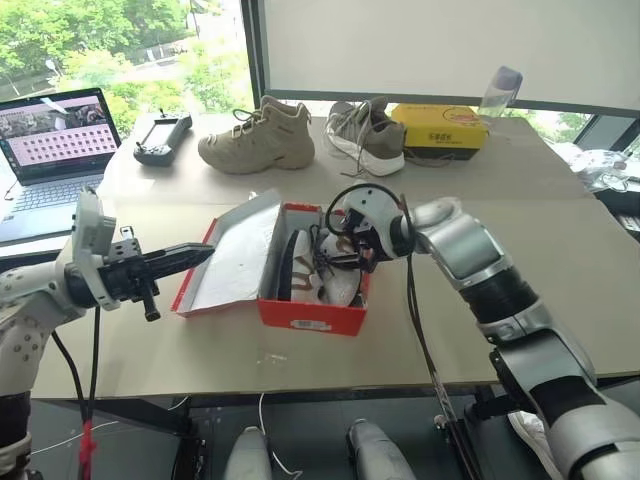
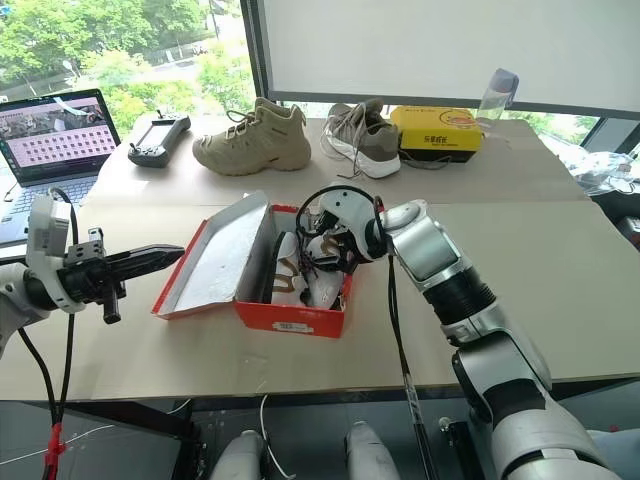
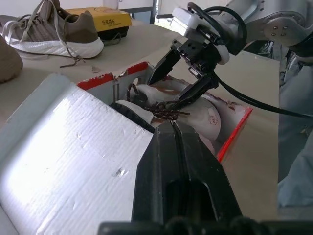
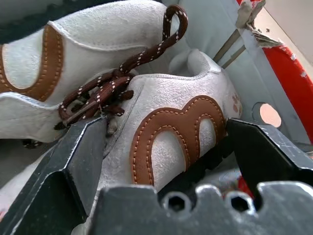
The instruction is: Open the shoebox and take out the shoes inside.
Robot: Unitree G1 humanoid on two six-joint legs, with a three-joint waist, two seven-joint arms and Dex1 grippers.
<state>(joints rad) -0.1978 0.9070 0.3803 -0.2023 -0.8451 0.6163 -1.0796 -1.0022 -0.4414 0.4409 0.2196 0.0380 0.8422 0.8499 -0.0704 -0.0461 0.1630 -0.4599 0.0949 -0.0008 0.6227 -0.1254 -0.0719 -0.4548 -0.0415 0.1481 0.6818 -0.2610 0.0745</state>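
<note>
The red shoebox [image 1: 310,315] sits open at the table's middle. Its lid [image 1: 240,255] is folded back to the left, white side up. Inside lie the shoes [image 1: 335,282], small white sneakers with brown laces and brown stitched trim. My right gripper [image 4: 168,139] reaches down into the box, open, with its fingers [image 4: 83,152] on either side of one sneaker [image 4: 166,112] near its laces. My left gripper [image 1: 205,251] is shut and level, and its tips are at the lid's left edge. I cannot tell whether they touch it.
At the table's far side stand a beige boot [image 1: 258,135], a grey-beige sneaker [image 1: 367,135], a yellow box [image 1: 440,128] and a bottle [image 1: 500,92]. A laptop [image 1: 50,150] and a controller [image 1: 162,137] lie at the far left.
</note>
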